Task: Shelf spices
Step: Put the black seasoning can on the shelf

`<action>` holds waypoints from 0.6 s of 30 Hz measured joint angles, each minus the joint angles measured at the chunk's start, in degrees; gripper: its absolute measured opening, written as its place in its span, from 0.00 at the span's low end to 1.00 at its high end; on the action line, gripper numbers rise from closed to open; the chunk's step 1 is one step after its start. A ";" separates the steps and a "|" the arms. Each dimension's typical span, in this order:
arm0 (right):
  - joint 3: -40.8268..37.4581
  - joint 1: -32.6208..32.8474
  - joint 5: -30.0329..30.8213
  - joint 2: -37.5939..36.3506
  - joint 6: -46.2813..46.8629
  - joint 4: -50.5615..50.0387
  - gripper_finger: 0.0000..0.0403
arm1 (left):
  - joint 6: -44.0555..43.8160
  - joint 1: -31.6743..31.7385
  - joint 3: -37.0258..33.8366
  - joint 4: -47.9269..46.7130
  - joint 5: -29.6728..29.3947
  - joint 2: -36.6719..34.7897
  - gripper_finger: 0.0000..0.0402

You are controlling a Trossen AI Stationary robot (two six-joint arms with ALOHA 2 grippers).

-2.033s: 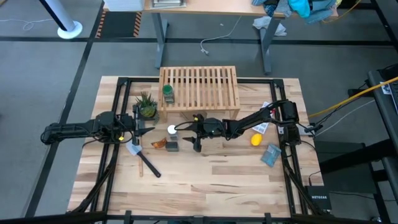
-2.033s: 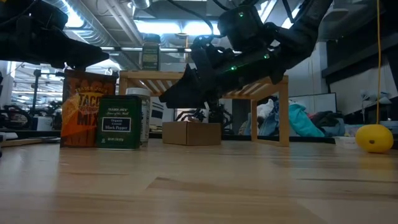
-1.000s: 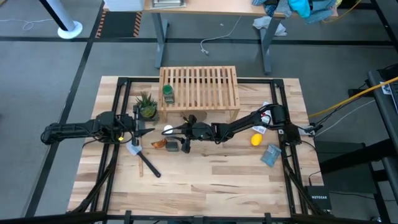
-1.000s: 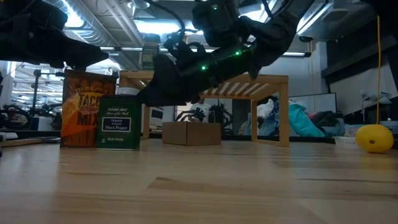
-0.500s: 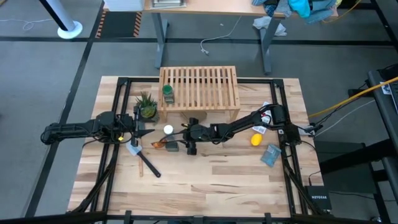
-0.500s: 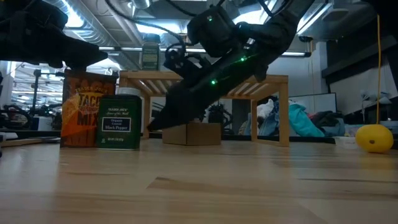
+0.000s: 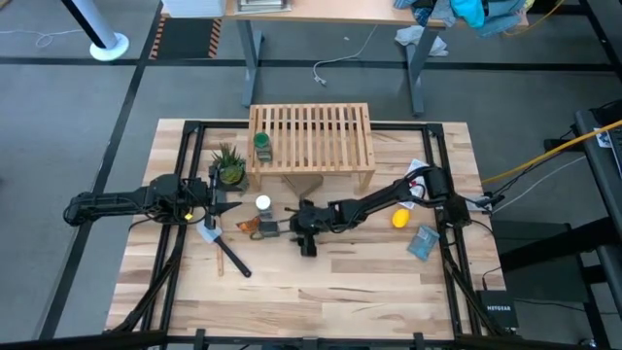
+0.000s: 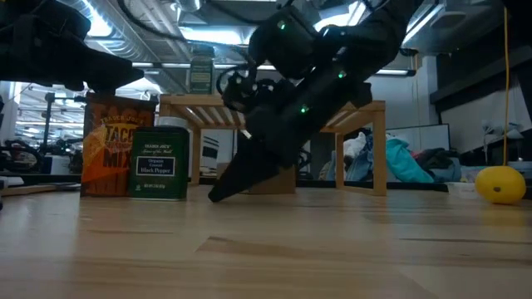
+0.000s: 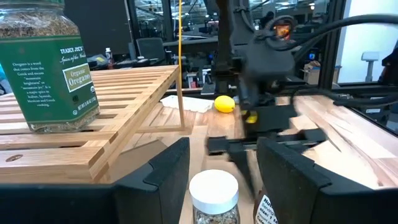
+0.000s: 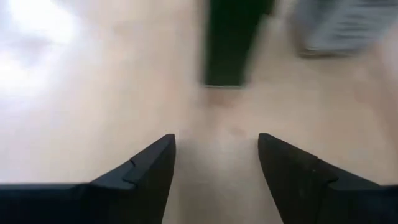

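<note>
- high view: right end effector hangs low over the bench, fingers spread, empty, beside the dark tin
- green-lidded jar stands on the shelf
- left end effector fingers apart near the white-capped jar

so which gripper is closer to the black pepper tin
Right. The right gripper is open, tipped down at the table just beside the tin. The left gripper is open, farther off, past the white-capped jar.
</note>
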 joint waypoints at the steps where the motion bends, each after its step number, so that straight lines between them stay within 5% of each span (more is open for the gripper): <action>1: -0.02 0.57 -0.40 0.04 0.02 0.54 0.58 | 0.00 0.00 0.00 0.02 0.00 0.00 0.45; 6: -0.04 2.77 0.57 0.09 -0.76 5.11 0.58 | 0.00 0.00 0.00 0.00 0.00 0.00 0.45; 13: -0.04 3.07 14.09 0.09 -3.07 10.12 0.58 | 0.00 0.00 0.00 0.00 0.00 0.00 0.45; 18: -0.06 2.27 13.86 0.11 -2.92 11.25 0.58 | 0.28 0.00 0.00 0.00 0.00 0.00 0.45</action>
